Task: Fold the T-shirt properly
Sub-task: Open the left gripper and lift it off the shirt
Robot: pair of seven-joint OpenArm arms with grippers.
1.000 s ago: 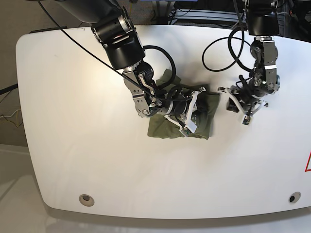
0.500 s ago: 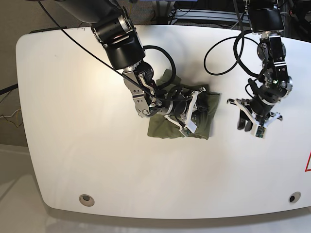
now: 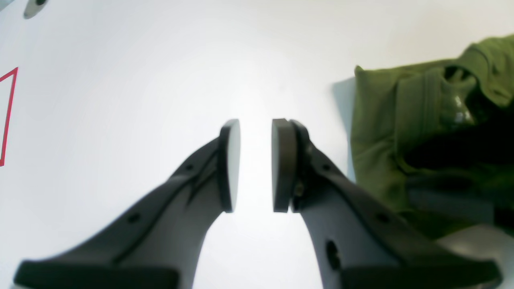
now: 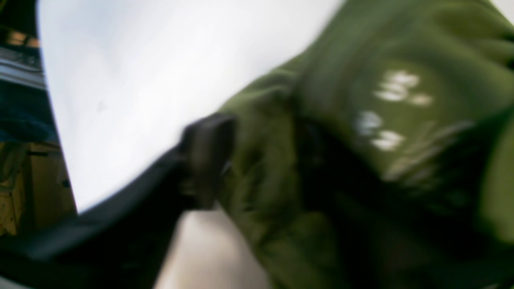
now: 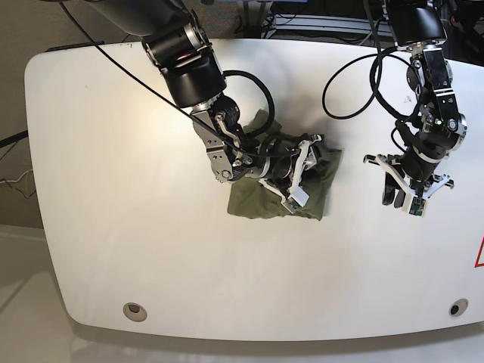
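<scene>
Since the earlier frames the left gripper [image 5: 403, 198] has swung away from the T-shirt [image 5: 261, 199] toward the table's [image 5: 113, 189] right edge; a sec ago it hung just beside the cloth's right side, now it's well apart over bare white top. T-shirt's right edge has hardly moved, and the right gripper [image 5: 302, 162] looks spread wider than before.

Left gripper, wrist view [image 3: 255, 164]: jaws narrowly parted, small gap between the flat pads [image 3: 231, 164], nothing between them, only table underneath. Red line marking [image 3: 8, 116] at that view's left edge.

Right gripper: sits on the T-shirt, w/ the arm lying across the cloth. Wrist view is badly blurred: one dark finger [image 4: 207, 156] presses against olive folds [image 4: 281, 180], other finger not made out. Can't tell if it has hold of cloth; jaws seem partly open.

T-shirt: bunched, roughly folded olive bundle near the table's middle, somewhat toward the far edge. White label print [image 4: 387, 108] shows in the right wrist view.
</scene>
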